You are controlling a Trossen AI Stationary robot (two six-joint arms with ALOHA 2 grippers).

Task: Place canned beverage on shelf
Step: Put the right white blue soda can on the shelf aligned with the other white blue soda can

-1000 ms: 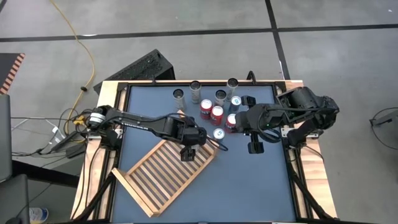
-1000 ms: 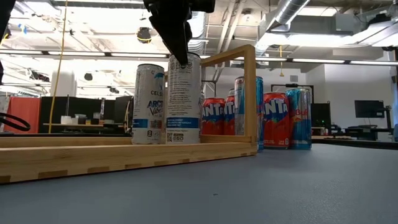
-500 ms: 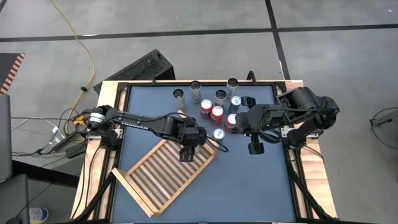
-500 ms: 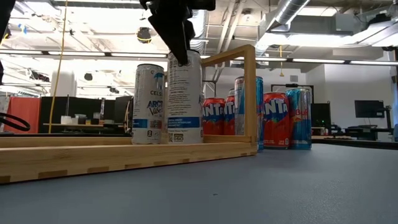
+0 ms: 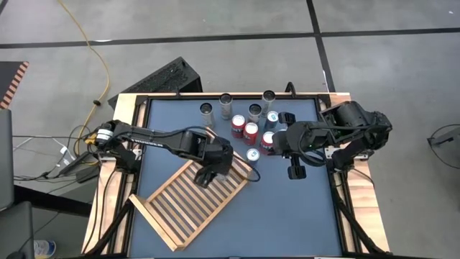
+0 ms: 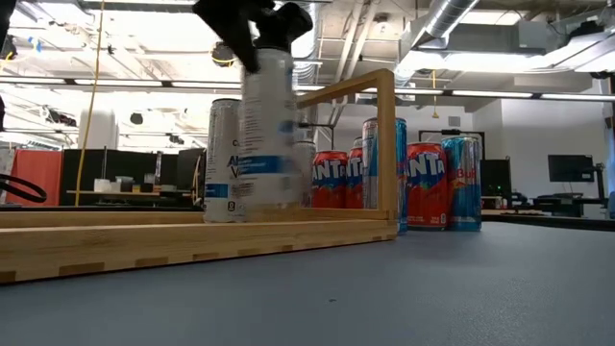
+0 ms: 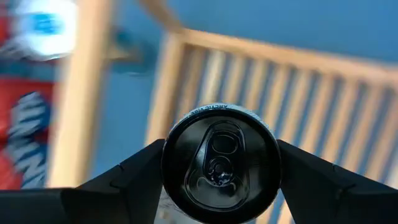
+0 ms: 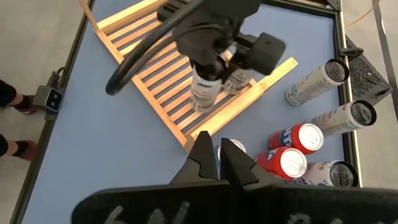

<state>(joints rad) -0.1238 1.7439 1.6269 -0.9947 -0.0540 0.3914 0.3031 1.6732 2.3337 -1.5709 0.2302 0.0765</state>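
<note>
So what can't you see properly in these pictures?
- Held can, low view: motion blur smears its label.
- Left gripper, high view: the arm covers its hold on the can.
- Second can on the shelf, low view: partly behind the held one.

- Can (image 6: pixel 266 130) — tall, slim, white with a blue band and a dark top (image 7: pixel 221 163); upright, pinched at the rim by the left claw (image 5: pixel 206 173), over the shelf's 1 o'clock end.
- Shelf (image 5: pixel 180 208) — flat light-wood rack of parallel slats in a raised frame, lying askew on the counter from 7 to 1 o'clock; a second white can (image 8: pixel 235 79) stands on it.
</note>
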